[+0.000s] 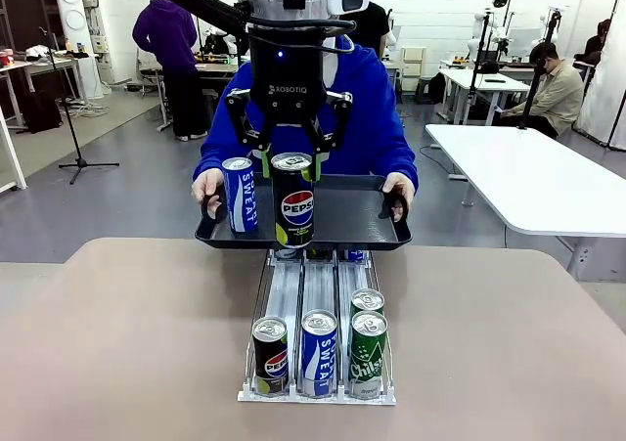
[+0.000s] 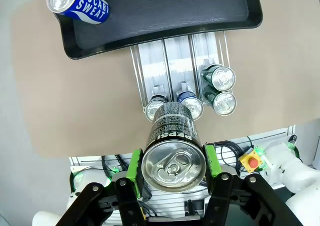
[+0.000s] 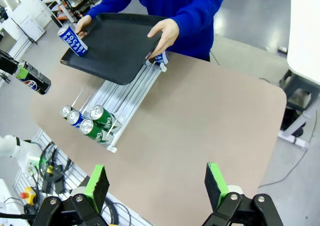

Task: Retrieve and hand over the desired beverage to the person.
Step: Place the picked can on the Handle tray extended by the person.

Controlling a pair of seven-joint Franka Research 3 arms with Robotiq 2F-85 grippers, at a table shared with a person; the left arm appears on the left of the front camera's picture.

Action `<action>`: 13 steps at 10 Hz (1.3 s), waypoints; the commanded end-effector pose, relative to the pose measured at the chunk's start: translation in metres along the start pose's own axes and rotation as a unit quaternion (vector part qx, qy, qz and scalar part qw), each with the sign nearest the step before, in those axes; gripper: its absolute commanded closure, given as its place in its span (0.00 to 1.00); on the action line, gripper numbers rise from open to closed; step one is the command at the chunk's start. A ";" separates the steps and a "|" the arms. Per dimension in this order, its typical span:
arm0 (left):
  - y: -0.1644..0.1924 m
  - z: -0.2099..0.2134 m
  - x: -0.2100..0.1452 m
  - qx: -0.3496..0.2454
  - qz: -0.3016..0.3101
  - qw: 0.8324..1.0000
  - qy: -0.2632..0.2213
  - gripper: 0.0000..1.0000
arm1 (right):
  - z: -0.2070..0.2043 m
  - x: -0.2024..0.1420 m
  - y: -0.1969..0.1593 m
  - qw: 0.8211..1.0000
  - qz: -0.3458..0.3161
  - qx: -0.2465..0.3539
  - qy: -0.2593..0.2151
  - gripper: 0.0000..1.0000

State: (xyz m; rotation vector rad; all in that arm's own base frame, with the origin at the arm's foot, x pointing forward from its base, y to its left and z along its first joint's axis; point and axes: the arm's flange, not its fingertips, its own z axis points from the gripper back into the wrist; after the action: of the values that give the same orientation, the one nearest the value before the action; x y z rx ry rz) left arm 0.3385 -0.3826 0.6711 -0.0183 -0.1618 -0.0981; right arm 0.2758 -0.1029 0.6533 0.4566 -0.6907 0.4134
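My left gripper (image 1: 291, 165) is shut on a black Pepsi can (image 1: 293, 202), its green pads on either side just below the lid. In the left wrist view the Pepsi can (image 2: 172, 153) hangs above the near end of the can rack (image 2: 172, 55), short of the tray. The person (image 1: 372, 118), in a bright blue hoodie, holds a black tray (image 1: 362, 221) in both hands over the table's far edge. A blue Pocari Sweat can (image 1: 240, 195) stands on its left part. My right gripper (image 3: 157, 185) is open and holds nothing, high above the table.
The clear rack (image 1: 318, 289) holds a Pepsi can (image 1: 270, 355), a Pocari Sweat can (image 1: 319, 353) and two green cans (image 1: 368, 348) at its near end. Bare tan table (image 1: 509, 353) lies on both sides. A white table (image 1: 528, 177) stands at the far right.
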 end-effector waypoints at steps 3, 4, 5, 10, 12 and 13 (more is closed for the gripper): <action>-0.017 -0.003 0.053 0.005 -0.004 1.000 -0.021 0.42 | -0.001 0.000 -0.001 1.000 0.003 0.009 -0.003 0.00; -0.023 -0.011 0.076 0.013 0.001 0.999 -0.038 0.42 | -0.001 0.000 -0.001 1.000 0.003 0.009 -0.003 0.00; -0.026 -0.021 0.099 0.012 0.007 0.999 -0.038 0.42 | -0.001 0.000 -0.001 1.000 0.003 0.009 -0.003 0.00; -0.031 -0.062 0.183 0.008 0.052 0.997 -0.055 0.42 | -0.001 0.000 -0.001 1.000 0.003 0.009 -0.003 0.00; -0.034 -0.062 0.188 0.008 0.074 0.996 -0.052 0.42 | -0.001 0.000 -0.001 1.000 0.003 0.009 -0.003 0.00; -0.020 -0.079 0.177 -0.002 0.040 0.998 -0.048 0.42 | -0.001 0.000 -0.001 1.000 0.003 0.009 -0.003 0.00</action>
State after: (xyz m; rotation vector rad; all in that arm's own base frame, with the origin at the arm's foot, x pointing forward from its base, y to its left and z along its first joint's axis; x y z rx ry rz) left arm 0.5260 -0.4232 0.6215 -0.0396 -0.2504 0.0040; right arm 0.2757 -0.1030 0.6534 0.4565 -0.6910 0.4131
